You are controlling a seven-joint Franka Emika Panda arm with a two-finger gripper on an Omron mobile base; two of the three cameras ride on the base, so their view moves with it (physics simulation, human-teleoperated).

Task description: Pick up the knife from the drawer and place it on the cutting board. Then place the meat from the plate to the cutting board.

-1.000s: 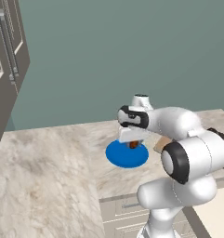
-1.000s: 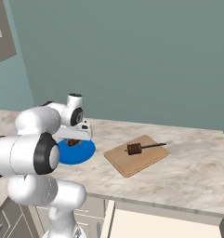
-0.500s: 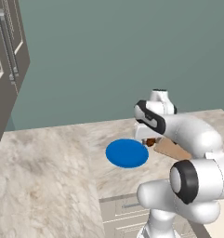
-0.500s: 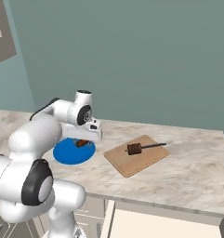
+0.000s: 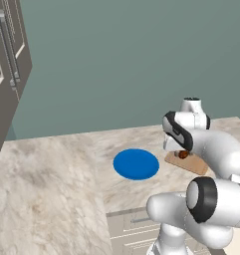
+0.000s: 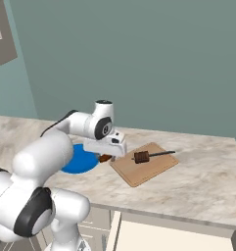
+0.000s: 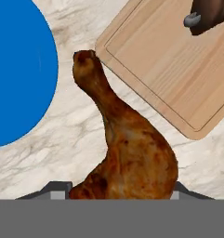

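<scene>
My gripper (image 6: 107, 156) is shut on the meat (image 7: 127, 148), a reddish-brown drumstick hanging from its fingers (image 7: 57, 188). The meat (image 6: 105, 158) hovers over the counter strip between the blue plate (image 6: 80, 159) and the near corner of the cutting board (image 6: 146, 165). Nothing lies on the plate (image 5: 136, 164). On the light-brown board rests the knife (image 6: 144, 157), its dark handle (image 7: 211, 14) toward the gripper and its thin blade pointing right. In the left base view the meat (image 5: 182, 154) shows just under the hand, at the edge of the board (image 5: 191, 163). The drawer (image 6: 173, 238) stands open below the counter.
Marbled counter (image 6: 207, 171) stretches right of the board and left of the plate (image 5: 47, 179). Dark wall cabinets (image 5: 7, 74) hang at the far left. Small drawer fronts (image 5: 136, 224) sit under the counter edge beside my own arm.
The arm has swung right, carrying the meat off the blue plate to the gap before the cutting board. The knife and board have not moved.
</scene>
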